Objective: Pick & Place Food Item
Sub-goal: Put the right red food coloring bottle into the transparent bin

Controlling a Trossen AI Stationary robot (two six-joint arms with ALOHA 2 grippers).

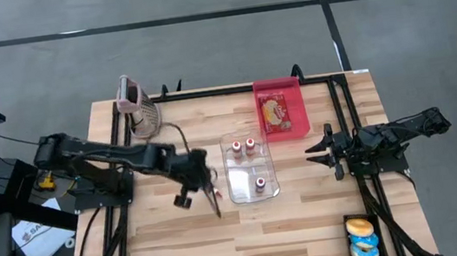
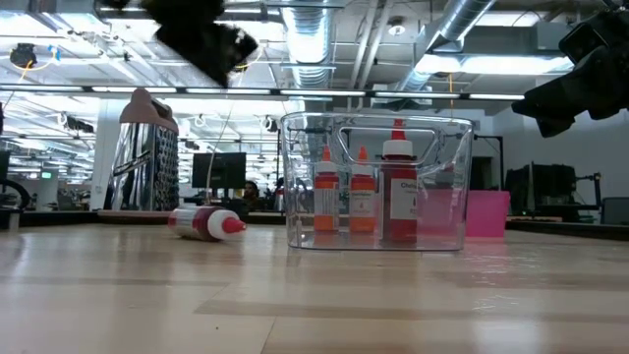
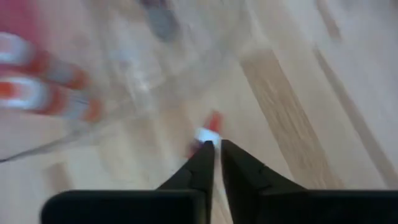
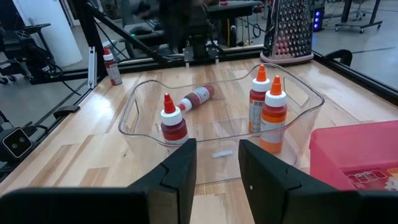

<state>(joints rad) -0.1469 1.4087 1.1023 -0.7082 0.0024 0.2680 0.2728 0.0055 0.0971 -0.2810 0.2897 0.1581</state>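
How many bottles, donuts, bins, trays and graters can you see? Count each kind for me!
Sauce bottles: 5
Donuts: 3
Clear bin: 1
Pink tray: 1
Grater: 1
Total: 11

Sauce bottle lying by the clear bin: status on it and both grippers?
Left gripper shut, empty, above table beside clear bin. Right gripper open, empty, waiting right of bin. Loose sauce bottle on its side on table, ungripped. Three bottles upright in bin.
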